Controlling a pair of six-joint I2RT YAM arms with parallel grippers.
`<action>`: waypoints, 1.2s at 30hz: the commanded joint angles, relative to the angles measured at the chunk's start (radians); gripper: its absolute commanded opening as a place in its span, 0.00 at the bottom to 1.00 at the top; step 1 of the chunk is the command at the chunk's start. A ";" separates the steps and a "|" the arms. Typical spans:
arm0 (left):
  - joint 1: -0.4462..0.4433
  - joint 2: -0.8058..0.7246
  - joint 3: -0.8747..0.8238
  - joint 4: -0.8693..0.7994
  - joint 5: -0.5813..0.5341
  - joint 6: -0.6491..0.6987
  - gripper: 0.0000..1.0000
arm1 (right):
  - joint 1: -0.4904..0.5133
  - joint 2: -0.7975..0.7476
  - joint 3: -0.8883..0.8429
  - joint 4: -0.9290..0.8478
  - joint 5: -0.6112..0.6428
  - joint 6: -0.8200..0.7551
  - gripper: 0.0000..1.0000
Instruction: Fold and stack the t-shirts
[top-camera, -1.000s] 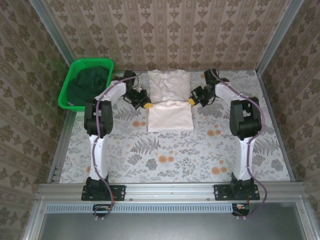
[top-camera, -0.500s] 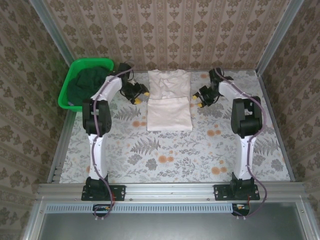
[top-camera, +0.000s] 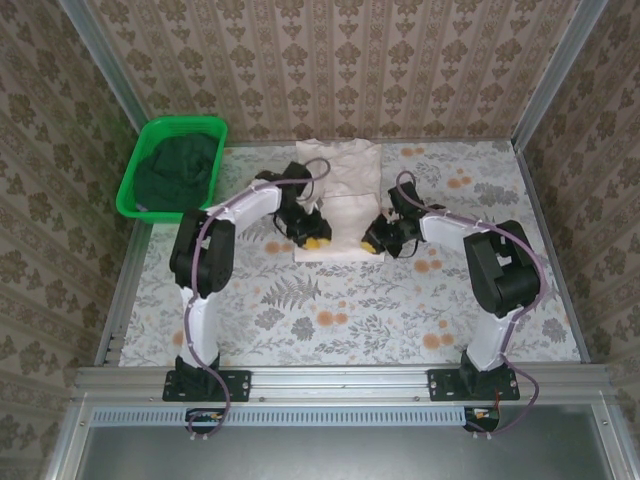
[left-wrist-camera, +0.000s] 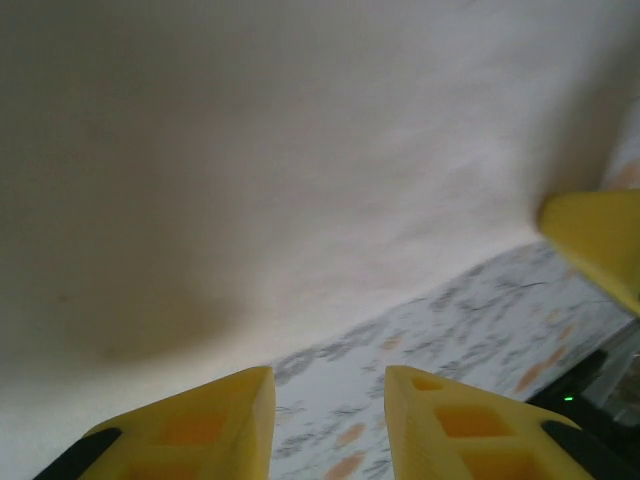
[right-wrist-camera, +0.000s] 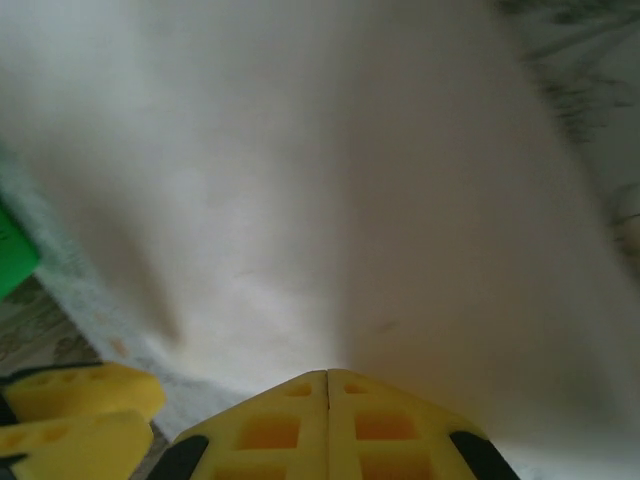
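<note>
The pale cream t-shirt (top-camera: 340, 185) lies folded at the far middle of the floral desk (top-camera: 330, 310), its front half doubled over the back half. Its cloth reads as plain in the top view, and any mark on it is too small to make out. Both arms reach inward to its near edge. The left pincer (top-camera: 315, 241) sits at the near-left corner and the right pincer (top-camera: 372, 243) at the near-right corner, over the cloth just inward of those corners. In the left wrist view the two yellow fingers (left-wrist-camera: 200, 425) stand apart, with the desk's pattern showing through the gap, just short of the blurred cream hem. In the right wrist view the yellow fingers (right-wrist-camera: 280, 420) are pressed together right at the shirt's edge. Whether any cloth is caught between them cannot be told. The fabric there is soft-focused and cut off by the frame. The dark green t-shirt (top-camera: 175, 165) lies bunched inside the bright green basket (top-camera: 133, 207) at the far-left corner, its shape partly hidden by the basket's walls.
</note>
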 joint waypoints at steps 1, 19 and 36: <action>0.018 0.024 -0.096 0.044 -0.025 0.093 0.33 | -0.005 0.035 -0.089 0.076 0.032 0.026 0.04; -0.026 -0.345 -0.673 0.134 -0.008 0.074 0.41 | 0.062 -0.381 -0.709 0.237 0.080 0.119 0.17; 0.195 -0.069 -0.027 -0.067 0.121 0.157 0.47 | -0.084 -0.242 -0.113 -0.042 0.124 -0.152 0.21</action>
